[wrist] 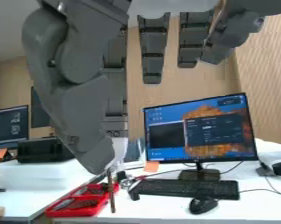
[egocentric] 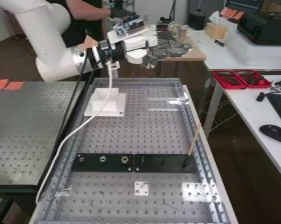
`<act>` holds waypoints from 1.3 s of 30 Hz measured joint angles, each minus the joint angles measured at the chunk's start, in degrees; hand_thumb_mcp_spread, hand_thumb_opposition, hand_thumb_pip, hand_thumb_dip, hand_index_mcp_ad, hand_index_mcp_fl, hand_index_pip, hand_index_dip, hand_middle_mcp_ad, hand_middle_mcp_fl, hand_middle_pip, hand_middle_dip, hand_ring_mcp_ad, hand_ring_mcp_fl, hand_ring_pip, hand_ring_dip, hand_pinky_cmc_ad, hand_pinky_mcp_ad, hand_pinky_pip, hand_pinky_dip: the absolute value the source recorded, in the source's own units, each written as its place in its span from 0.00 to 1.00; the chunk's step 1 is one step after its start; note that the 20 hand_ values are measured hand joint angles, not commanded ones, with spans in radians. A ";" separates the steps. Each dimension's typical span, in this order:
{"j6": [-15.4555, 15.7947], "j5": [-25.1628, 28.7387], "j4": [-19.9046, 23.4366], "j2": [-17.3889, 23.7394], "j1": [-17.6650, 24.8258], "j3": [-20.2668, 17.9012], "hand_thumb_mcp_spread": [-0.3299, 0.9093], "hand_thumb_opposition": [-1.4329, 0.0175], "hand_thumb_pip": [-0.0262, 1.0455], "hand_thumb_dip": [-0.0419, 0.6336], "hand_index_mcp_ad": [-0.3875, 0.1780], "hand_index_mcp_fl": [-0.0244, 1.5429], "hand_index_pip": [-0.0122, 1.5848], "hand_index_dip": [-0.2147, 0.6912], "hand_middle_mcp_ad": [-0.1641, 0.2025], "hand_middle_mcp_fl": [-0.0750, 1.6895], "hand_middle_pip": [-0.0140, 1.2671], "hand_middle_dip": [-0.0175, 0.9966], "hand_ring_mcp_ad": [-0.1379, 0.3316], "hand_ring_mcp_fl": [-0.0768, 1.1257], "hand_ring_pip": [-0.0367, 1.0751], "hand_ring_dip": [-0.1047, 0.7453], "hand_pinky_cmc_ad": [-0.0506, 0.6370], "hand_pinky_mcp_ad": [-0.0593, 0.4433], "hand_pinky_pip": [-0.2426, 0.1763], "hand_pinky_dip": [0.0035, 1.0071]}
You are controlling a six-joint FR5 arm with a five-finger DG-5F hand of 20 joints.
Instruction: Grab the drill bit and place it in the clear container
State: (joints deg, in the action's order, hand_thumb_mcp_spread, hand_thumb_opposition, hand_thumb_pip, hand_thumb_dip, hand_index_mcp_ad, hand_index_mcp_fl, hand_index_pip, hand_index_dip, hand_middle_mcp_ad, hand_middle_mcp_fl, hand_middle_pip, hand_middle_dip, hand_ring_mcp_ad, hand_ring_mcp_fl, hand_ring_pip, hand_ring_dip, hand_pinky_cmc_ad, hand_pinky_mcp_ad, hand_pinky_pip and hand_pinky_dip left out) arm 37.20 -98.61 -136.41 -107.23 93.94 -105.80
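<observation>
Robot hand [egocentric: 165, 49] over the far end of a perforated bench [egocentric: 107, 135], drill bit [wrist: 111, 192] pinched at its thumb tip.
In the wrist view, the grey thumb closes toward a finger, with the slim, brownish bit pointing down from between them; the exact contact is hidden behind the thumb. Beyond are red trays [wrist: 76, 205], a keyboard [wrist: 187, 188] and a monitor [wrist: 198, 127]. On the bench, a white block [egocentric: 107, 105] stands near the far end.

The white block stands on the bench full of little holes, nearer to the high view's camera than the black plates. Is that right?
Not quite: the white block stands on the bench full of little holes, but the high view shows it farther from the camera than the black plates.
</observation>
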 joint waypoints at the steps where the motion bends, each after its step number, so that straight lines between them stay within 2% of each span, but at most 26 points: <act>1: -0.01 -0.09 -0.02 -0.04 0.06 0.01 0.71 0.30 0.49 0.45 0.43 0.62 0.62 0.36 0.65 0.19 0.12 0.15 0.65 0.15 0.12 0.09 0.50 0.41 0.39 0.17; 20: -1.54 -2.44 -1.64 -4.77 3.65 2.09 0.71 0.30 0.49 0.45 0.43 0.63 0.61 0.38 0.65 0.18 0.12 0.15 0.65 0.15 0.12 0.09 0.50 0.41 0.39 0.17; 28: -2.61 -1.63 -3.57 -8.51 4.51 4.46 0.71 0.30 0.49 0.45 0.42 0.63 0.61 0.38 0.65 0.18 0.12 0.15 0.65 0.15 0.12 0.09 0.50 0.41 0.39 0.17; 39: -2.28 -1.06 -6.67 -13.25 5.21 6.99 0.71 0.30 0.49 0.45 0.43 0.63 0.61 0.38 0.65 0.18 0.12 0.16 0.65 0.15 0.12 0.09 0.50 0.41 0.39 0.17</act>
State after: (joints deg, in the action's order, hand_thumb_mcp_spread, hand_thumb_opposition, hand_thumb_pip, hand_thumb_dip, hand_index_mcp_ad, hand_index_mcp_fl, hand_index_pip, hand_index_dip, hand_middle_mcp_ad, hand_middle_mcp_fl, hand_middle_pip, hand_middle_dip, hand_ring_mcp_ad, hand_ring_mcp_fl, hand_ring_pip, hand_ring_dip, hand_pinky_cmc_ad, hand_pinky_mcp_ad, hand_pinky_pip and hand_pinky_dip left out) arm 34.93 -99.67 -143.08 -120.48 99.15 -98.81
